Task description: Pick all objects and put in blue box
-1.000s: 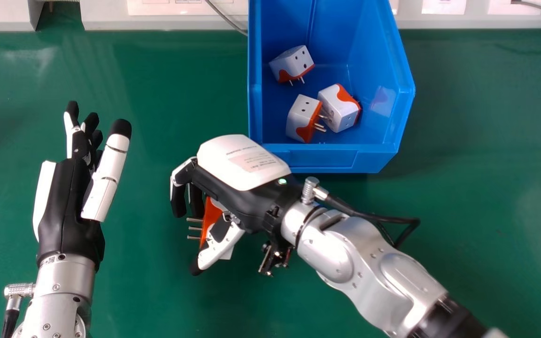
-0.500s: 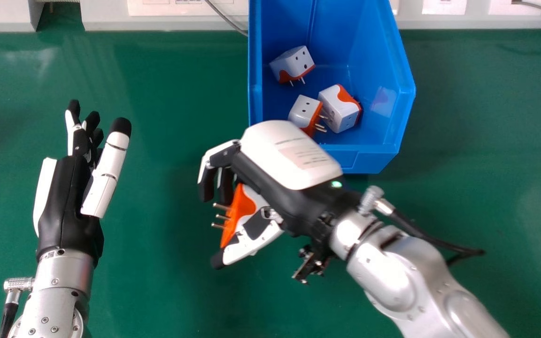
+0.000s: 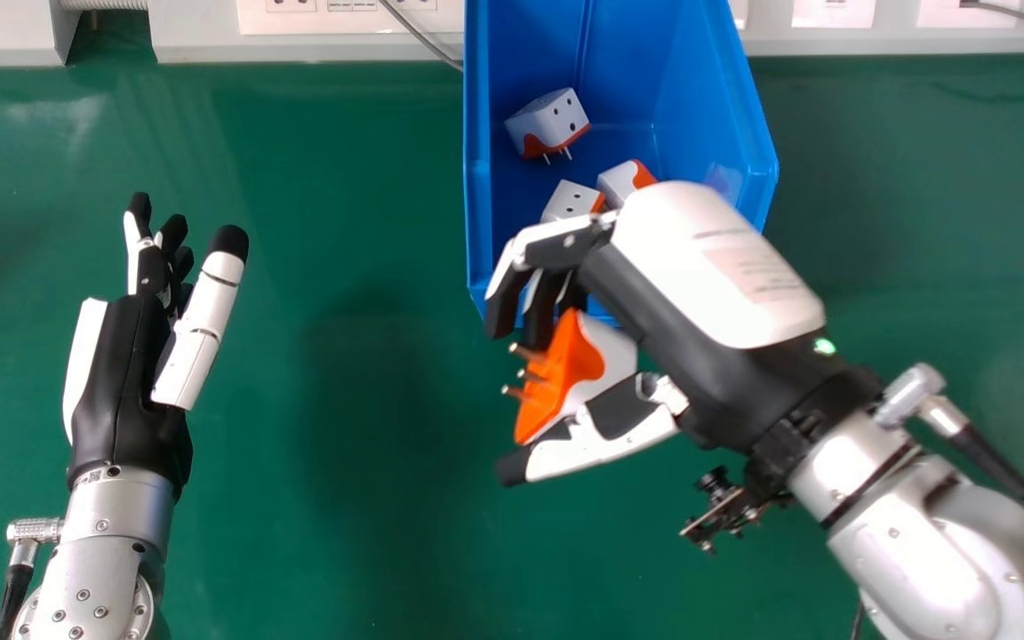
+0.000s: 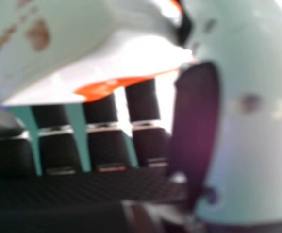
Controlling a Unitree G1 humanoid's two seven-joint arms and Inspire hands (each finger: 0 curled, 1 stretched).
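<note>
Orange-and-white plug adapter (image 3: 579, 360) has moved rightward with the right hand (image 3: 716, 267), gripped between thumb and partly curled fingers, prongs pointing left, and now appears just below the blue box (image 3: 477, 178).

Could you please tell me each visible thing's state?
Left hand: open, empty.
Right hand: curled around held plug adapter.
Held plug adapter: gripped, pins exposed.
Blue box: open-topped.
Far plug adapter: in box, pins down.
Near-left plug adapter: boxed, partly hidden.
Near-right plug adapter: boxed, partly hidden.
</note>
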